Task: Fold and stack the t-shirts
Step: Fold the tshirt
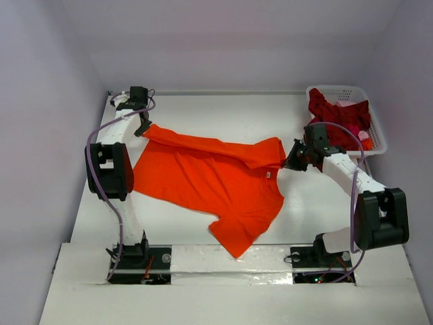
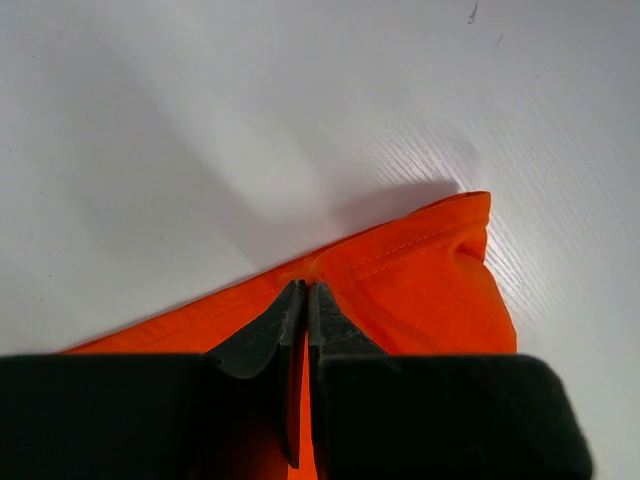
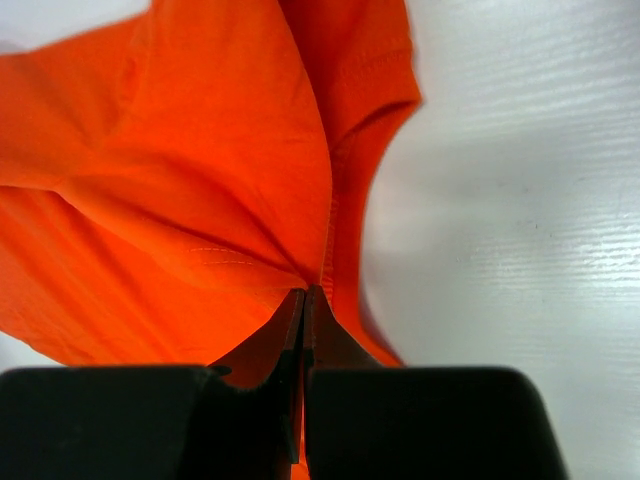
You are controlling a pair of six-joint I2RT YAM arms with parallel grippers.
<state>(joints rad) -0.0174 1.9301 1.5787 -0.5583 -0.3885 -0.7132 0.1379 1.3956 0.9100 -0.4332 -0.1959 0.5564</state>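
On the left, the left gripper (image 1: 143, 126) is clenched on one far corner of the orange t-shirt (image 1: 216, 183) — its wrist view shows the jaws pinched tight over a hemmed edge. The shirt sprawls across the middle of the table (image 1: 223, 108), its far edge drawn out between the two arms, the rest creased and trailing toward the near edge, not squared up. Over on the right, the right gripper (image 1: 291, 159) is clamped on the other end of that far edge, cloth bunching into its closed jaws. Far right, the dark red t-shirts (image 1: 335, 112) sit heaped in the white basket (image 1: 376, 135). By my reading it's early — no finished fold, no stack begun. This shirt looks like it is only now being folded, and the red ones are all to come.
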